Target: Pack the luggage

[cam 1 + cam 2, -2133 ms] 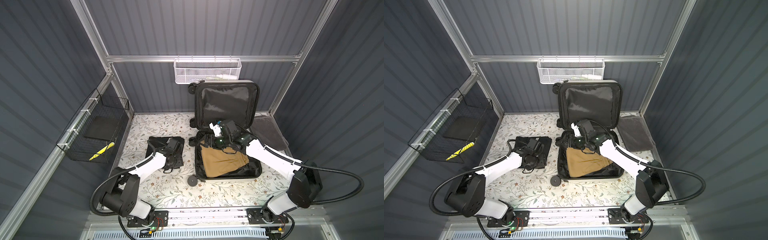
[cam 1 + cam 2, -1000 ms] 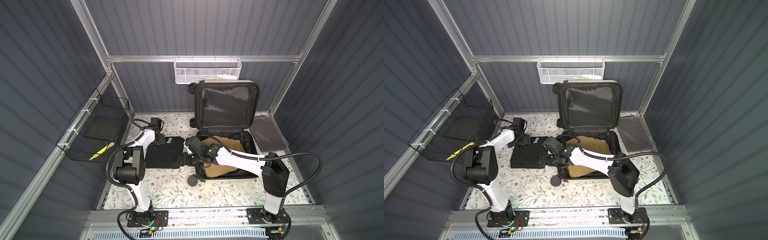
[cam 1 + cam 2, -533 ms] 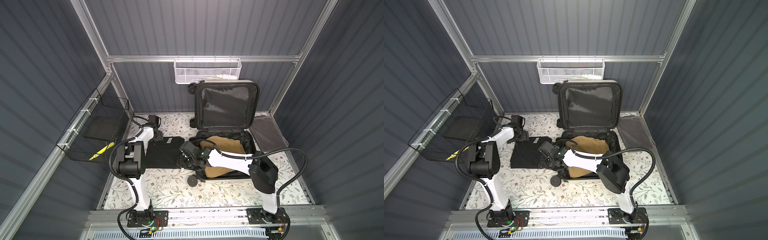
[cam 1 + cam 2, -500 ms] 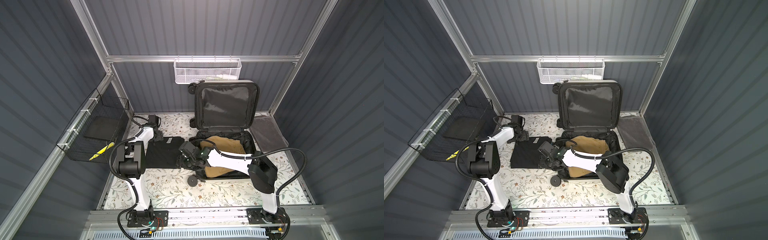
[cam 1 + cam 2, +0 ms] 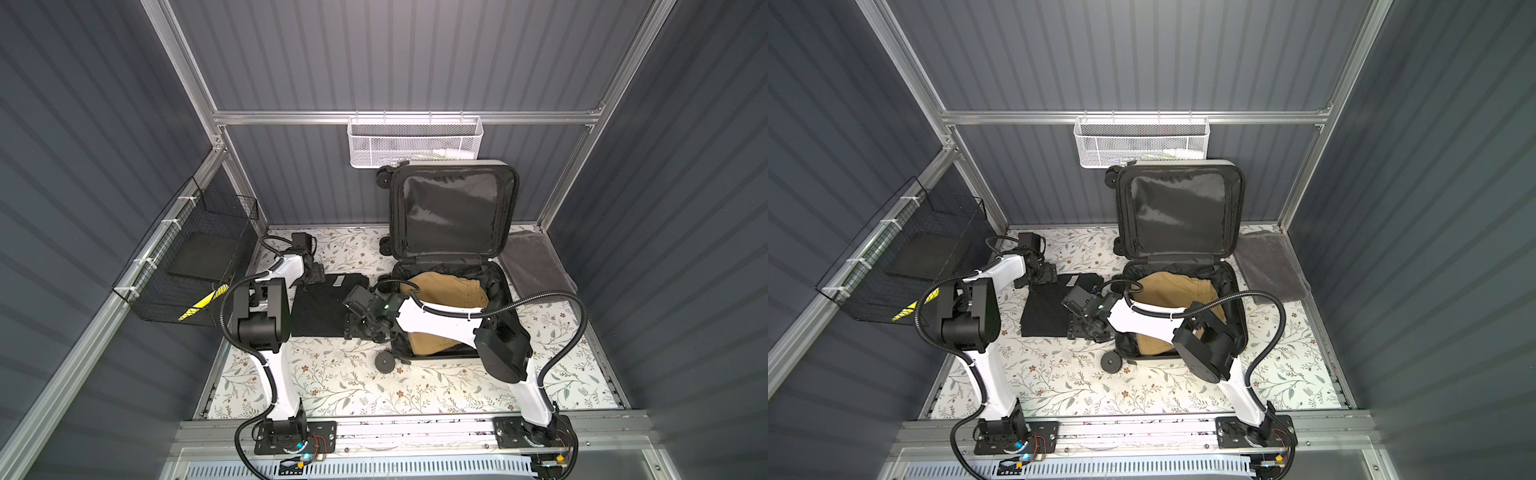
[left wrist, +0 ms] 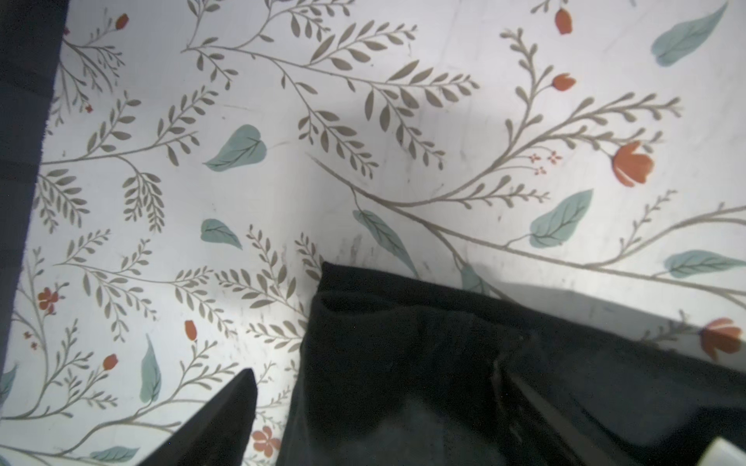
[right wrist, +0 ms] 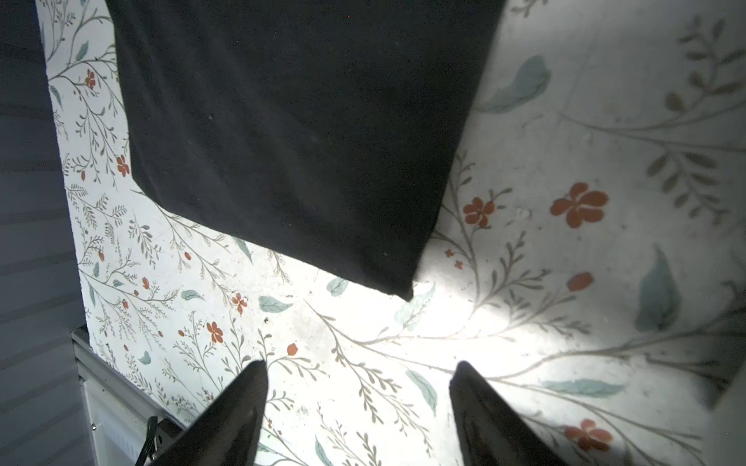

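Note:
The luggage [image 5: 451, 212] [image 5: 1177, 212] stands open at the back, lid upright, with a tan garment [image 5: 453, 286] [image 5: 1177, 286] in its base. Left of it a folded black garment [image 5: 320, 307] [image 5: 1044, 309] [image 6: 403, 363] [image 7: 290, 121] lies flat on the floral table. My left gripper [image 5: 316, 272] [image 5: 1046, 274] [image 6: 375, 371] is open at the garment's far left corner, and the cloth lies between its jaws and hides one finger. My right gripper [image 5: 351, 328] [image 5: 1075, 328] [image 7: 359, 365] is open and empty just off the garment's near right corner.
A white mesh basket [image 5: 415, 141] hangs on the back wall above the suitcase. On the left wall a black wire basket [image 5: 195, 257] holds a yellow striped item [image 5: 199, 305]. A grey towel [image 5: 536, 266] lies right of the suitcase. A suitcase wheel [image 5: 384, 361] juts out near my right arm.
My right gripper has moved left from over the suitcase to the black garment's near right corner. My left gripper went to the garment's far left corner, and the garment now lies flatter.

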